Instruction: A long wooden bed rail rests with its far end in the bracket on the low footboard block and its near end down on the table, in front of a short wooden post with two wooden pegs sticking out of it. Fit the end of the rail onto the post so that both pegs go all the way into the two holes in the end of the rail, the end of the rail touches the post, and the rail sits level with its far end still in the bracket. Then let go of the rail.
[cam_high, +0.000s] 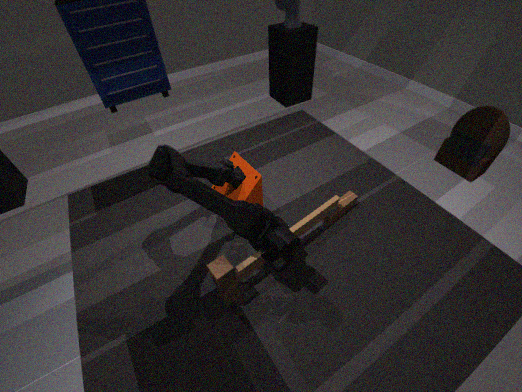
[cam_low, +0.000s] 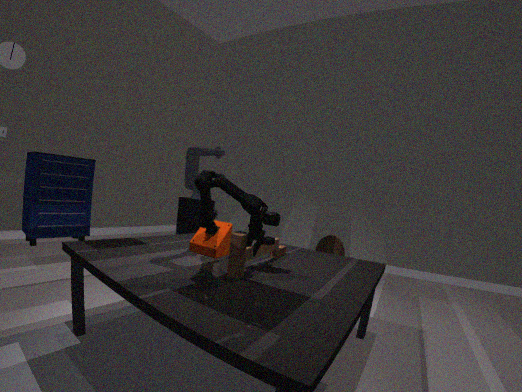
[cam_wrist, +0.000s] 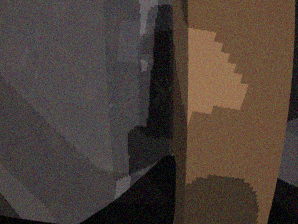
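Observation:
The post (cam_high: 220, 266) (cam_low: 236, 257) stands upright on the table. The long wooden rail (cam_high: 315, 214) (cam_wrist: 235, 145) runs from beside the post to the low footboard block (cam_high: 348, 199) (cam_low: 279, 251). Its near end is raised off the table and very close to the post; whether they touch cannot be told. The rail looks about level, its far end at the block; the bracket is too dark to make out. My gripper (cam_low: 256, 246) (cam_wrist: 196, 165) is shut on the rail, nearer the post end. The pegs and the holes are not visible.
The orange arm base (cam_high: 254, 190) (cam_low: 213, 243) stands on the dark table (cam_high: 400, 260) (cam_low: 330, 320), beside the rail. Beyond the table are a blue cabinet (cam_high: 117, 55) (cam_low: 59, 195), a black pedestal (cam_high: 292, 65) and a round brown object (cam_high: 477, 140) (cam_low: 330, 245).

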